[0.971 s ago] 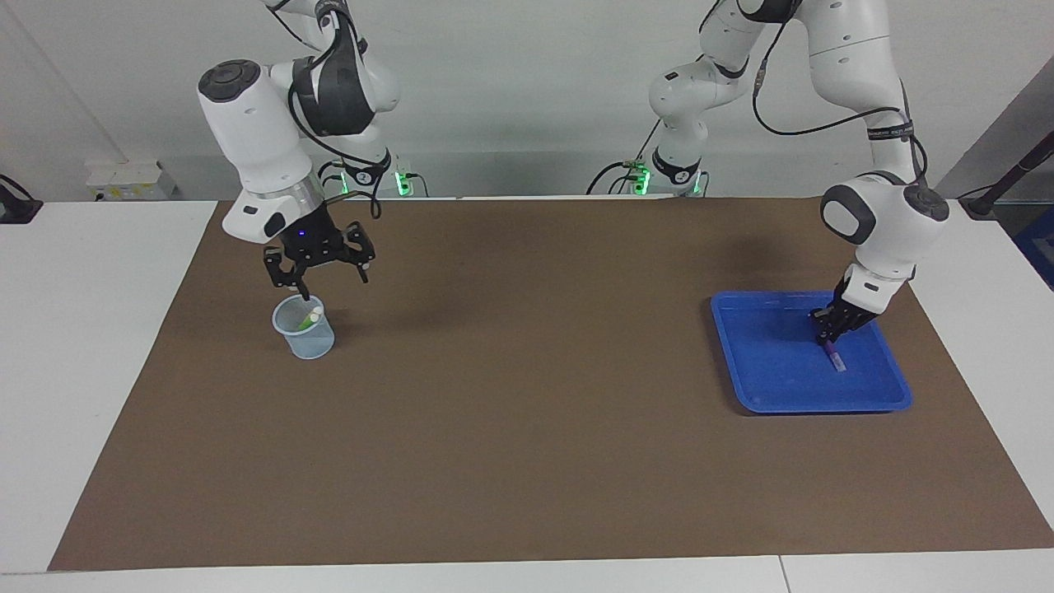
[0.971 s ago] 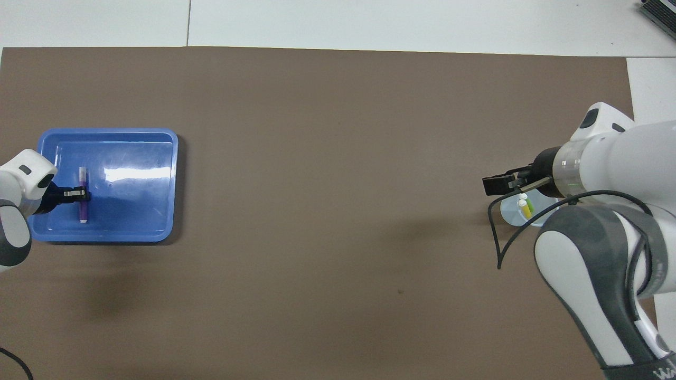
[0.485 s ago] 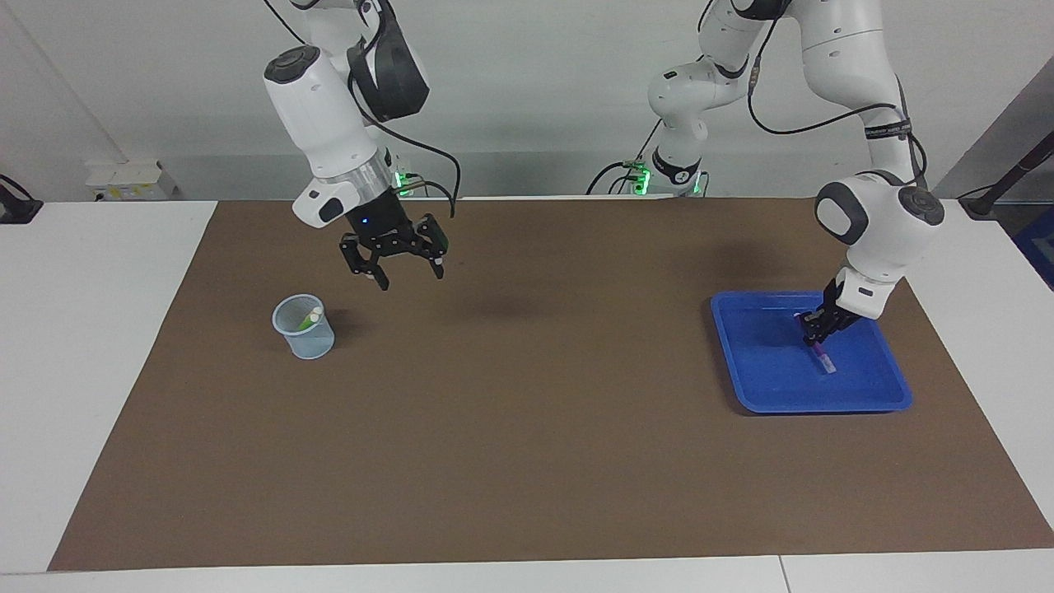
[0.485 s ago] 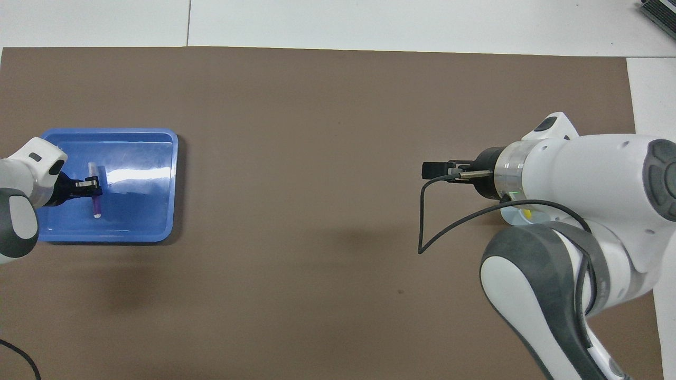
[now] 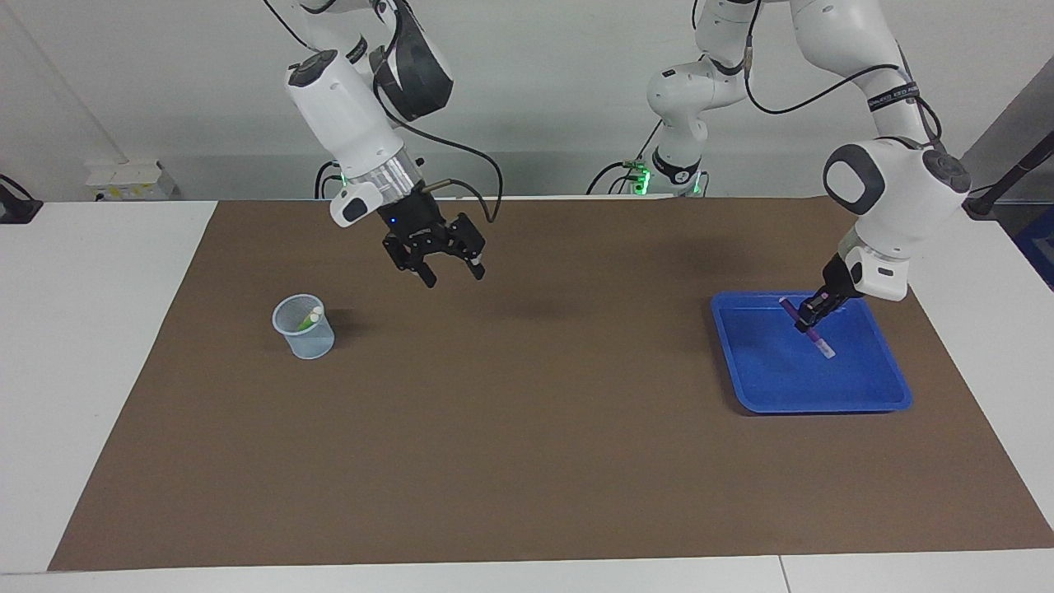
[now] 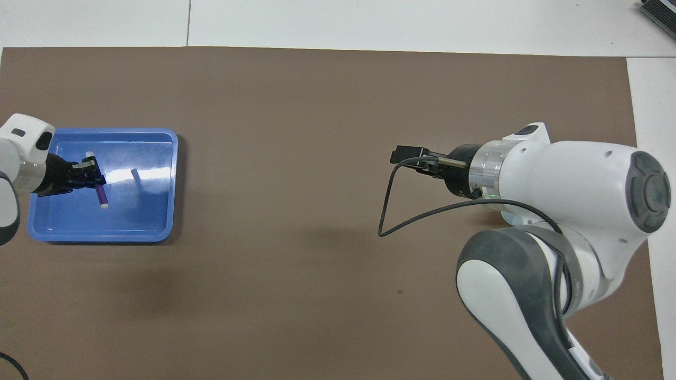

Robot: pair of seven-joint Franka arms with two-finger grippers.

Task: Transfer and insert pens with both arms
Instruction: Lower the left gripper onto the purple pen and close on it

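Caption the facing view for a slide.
Left pincer lifts the purple pen over the blue tray; right pincer hangs open over the mat.

You have a brown mat (image 5: 527, 428) covering most of the white table (image 5: 90, 346), and everything else sits relative to it. On the mat, toward the right arm's end, stands a small translucent cup (image 5: 304, 328), upright. On the mat toward the left arm's end lies a blue tray (image 5: 770, 387), flat, its rim a little in from the mat's edge. Off the mat, at the table's edge nearest the robots on the right arm's end, you see a pale socket box (image 5: 128, 179) against the wall.
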